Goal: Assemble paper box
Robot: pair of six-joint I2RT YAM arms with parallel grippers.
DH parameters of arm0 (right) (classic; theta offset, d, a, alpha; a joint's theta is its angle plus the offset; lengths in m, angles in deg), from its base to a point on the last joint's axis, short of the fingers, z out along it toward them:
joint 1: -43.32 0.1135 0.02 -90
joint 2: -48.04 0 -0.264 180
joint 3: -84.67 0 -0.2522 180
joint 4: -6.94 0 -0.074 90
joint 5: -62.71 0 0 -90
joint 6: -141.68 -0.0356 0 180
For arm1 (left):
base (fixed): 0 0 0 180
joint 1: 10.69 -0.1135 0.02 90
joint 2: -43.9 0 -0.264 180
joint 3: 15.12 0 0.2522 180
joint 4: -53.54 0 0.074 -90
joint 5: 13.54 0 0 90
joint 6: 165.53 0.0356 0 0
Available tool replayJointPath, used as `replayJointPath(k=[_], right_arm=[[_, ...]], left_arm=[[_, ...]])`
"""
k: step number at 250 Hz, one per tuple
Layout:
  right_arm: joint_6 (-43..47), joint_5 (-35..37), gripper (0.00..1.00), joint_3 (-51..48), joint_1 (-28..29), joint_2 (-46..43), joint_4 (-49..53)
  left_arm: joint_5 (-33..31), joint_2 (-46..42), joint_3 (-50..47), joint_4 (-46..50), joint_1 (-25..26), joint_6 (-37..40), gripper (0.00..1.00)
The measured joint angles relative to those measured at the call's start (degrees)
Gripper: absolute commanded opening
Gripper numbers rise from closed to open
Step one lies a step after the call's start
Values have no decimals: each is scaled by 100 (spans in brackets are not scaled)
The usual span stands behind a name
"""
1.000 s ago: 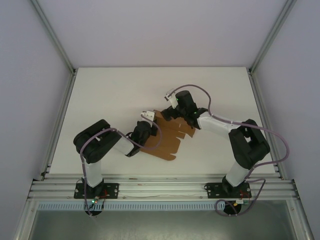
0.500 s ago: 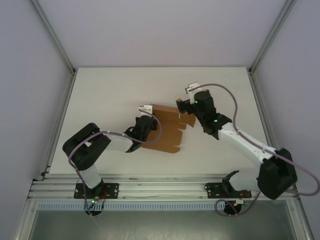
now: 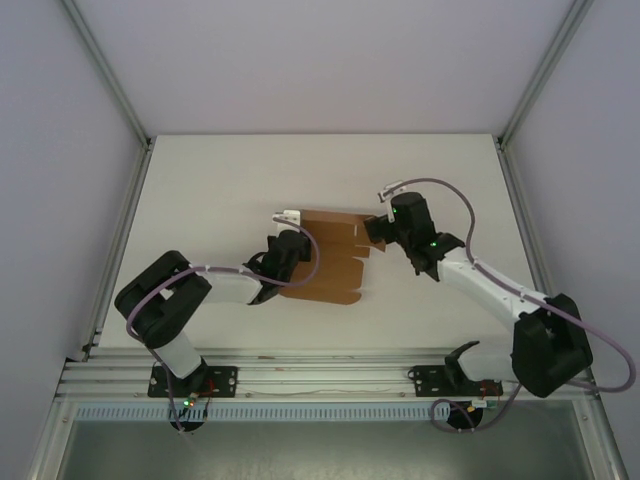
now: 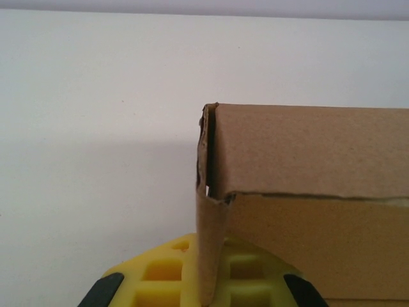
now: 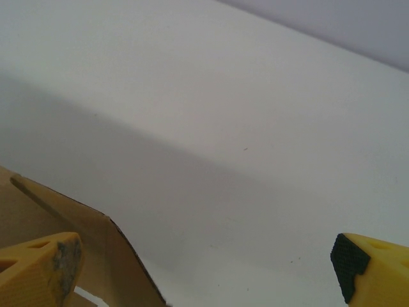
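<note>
The paper box [image 3: 335, 262] is a brown die-cut cardboard sheet, partly folded, lying mid-table. My left gripper [image 3: 287, 252] is at its left edge. In the left wrist view the yellow fingers [image 4: 160, 275] are shut on an upright side flap [image 4: 211, 249], with a folded panel [image 4: 307, 147] standing behind it. My right gripper [image 3: 382, 228] hovers at the sheet's far right corner. Its fingers [image 5: 38, 272] are spread wide with nothing between them, and a cardboard edge [image 5: 77, 224] lies by the left finger.
The white tabletop [image 3: 220, 180] spreads around the sheet, bounded by aluminium frame rails [image 3: 120, 230] at the sides and a rail at the near edge [image 3: 320, 375]. Cables loop off both arms.
The sheet has turned from a slant to square with the table, still held by the left gripper. The right arm has swung off the sheet to its far right corner.
</note>
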Motion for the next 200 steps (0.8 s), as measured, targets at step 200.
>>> replayJointPath(k=[200], right_arm=[[-1040, -48, 100, -1180, 260, 1108, -4441]], left_arm=[[415, -181, 0, 328, 4, -719, 0]])
